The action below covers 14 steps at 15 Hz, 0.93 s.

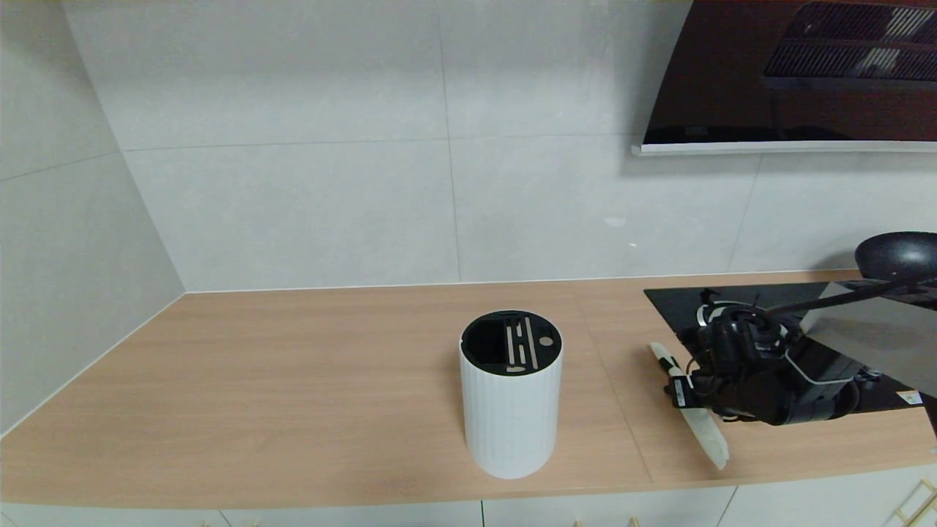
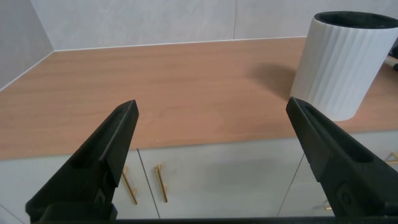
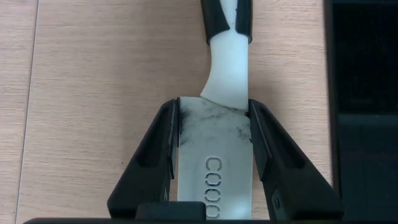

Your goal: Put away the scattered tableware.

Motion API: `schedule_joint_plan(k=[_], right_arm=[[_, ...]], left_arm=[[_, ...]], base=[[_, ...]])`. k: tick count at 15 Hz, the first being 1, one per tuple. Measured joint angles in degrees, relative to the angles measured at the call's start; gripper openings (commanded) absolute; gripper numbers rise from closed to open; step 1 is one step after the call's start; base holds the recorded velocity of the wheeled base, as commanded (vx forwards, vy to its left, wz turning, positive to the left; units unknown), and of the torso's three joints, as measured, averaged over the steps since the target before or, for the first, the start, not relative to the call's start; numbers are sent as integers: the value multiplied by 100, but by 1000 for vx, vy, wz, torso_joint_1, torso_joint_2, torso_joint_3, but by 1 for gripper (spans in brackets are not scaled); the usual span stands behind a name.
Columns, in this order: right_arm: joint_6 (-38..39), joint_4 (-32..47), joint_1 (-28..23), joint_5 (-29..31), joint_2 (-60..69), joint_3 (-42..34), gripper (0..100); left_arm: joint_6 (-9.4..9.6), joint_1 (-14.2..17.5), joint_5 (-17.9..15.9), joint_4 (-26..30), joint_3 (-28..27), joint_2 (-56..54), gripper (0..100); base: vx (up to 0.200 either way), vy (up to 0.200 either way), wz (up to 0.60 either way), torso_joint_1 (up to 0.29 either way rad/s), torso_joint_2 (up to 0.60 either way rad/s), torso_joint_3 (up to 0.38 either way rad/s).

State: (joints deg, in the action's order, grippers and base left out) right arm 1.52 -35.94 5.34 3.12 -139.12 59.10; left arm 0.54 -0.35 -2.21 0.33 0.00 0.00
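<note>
Your right gripper (image 1: 687, 391) sits low over the wooden counter (image 1: 293, 380), fingers pressed against both edges of a white knife (image 1: 704, 428). In the right wrist view, the black fingers (image 3: 163, 149) flank the smudged blade (image 3: 214, 143) just behind the point where it narrows to the black-banded handle (image 3: 227, 18). The knife lies on the counter just beside the black hob (image 1: 673, 300), handle toward the tiled wall and blade tip toward the front edge.

The white ribbed holder (image 1: 511, 410) stands upright to the left of the knife and well apart from it, its black slotted top open.

Your left gripper (image 2: 211, 109) hangs at the counter's front edge with fingers spread wide and nothing between them. The holder (image 2: 342, 62) stands off to one side of it, and the cabinet handles (image 2: 160, 183) show below.

A dark pan (image 1: 897, 256) sits at the hob's far right, under the range hood (image 1: 732, 73).
</note>
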Motion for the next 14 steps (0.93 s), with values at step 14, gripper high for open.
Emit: schedule_joint_plan(k=[14], right_arm=[[206, 50, 447, 5, 2217, -948, 0]], left_arm=[[1, 2, 0, 2, 0, 0, 100]], base=[[0, 0, 0, 0, 0, 0]])
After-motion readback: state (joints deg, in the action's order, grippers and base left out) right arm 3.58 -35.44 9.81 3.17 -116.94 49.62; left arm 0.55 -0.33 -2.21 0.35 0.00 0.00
